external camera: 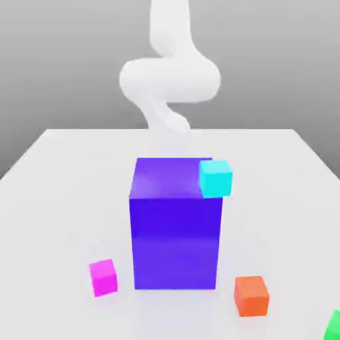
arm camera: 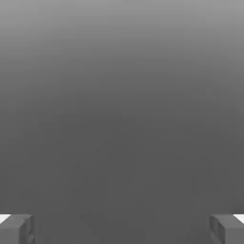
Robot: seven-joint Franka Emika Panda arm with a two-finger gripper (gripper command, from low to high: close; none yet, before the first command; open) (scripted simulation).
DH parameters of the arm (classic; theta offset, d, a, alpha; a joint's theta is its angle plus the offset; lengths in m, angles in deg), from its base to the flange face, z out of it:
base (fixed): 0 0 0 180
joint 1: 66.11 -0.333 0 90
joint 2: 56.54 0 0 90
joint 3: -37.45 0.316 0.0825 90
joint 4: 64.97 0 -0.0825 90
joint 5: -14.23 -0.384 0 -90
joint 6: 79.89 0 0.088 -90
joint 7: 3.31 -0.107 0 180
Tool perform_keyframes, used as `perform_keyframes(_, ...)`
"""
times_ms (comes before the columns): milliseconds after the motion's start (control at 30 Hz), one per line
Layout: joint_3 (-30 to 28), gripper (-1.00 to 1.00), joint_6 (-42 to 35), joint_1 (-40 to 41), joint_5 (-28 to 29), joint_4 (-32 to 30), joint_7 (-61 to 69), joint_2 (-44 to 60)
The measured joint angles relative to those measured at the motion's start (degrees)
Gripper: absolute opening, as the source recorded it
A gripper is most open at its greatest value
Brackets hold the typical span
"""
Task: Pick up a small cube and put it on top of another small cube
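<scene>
The small magenta cube (external camera: 103, 277) rests on the white table near the front, toward the exterior view's left of the big blue-purple block. The other small cube, bright green (external camera: 334, 325), sits at the front right corner of that view, cut off by the picture's edge. My white arm (external camera: 169, 80) curls up behind the big block, far from both cubes. In the hand view my gripper (arm camera: 122, 229) is open, its two grey fingertips (arm camera: 16, 228) standing wide apart with nothing between them, facing plain grey background.
The tall blue-purple block (external camera: 175, 226) stands mid-table between the arm and the small cubes. A cyan cube (external camera: 215, 178) appears at its upper right corner. An orange cube (external camera: 252, 296) lies front right. The white table (external camera: 60, 199) spreads around them.
</scene>
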Motion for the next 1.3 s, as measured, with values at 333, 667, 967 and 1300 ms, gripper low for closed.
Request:
perform_keyframes(333, -1.06, 0.0, 9.05, 2.53, 21.62, 4.36, 25.08, 12.28)
perform_keyframes(667, -3.06, 0.0, 21.92, 4.91, 44.73, 5.92, 50.65, 24.17)
perform_keyframes(967, -4.15, 0.0, 33.0, 7.4, 67.08, 7.51, 72.62, 34.87)
perform_keyframes(1300, -5.44, 0.0, 44.01, 9.77, 92.3, 9.27, 96.86, 46.4)
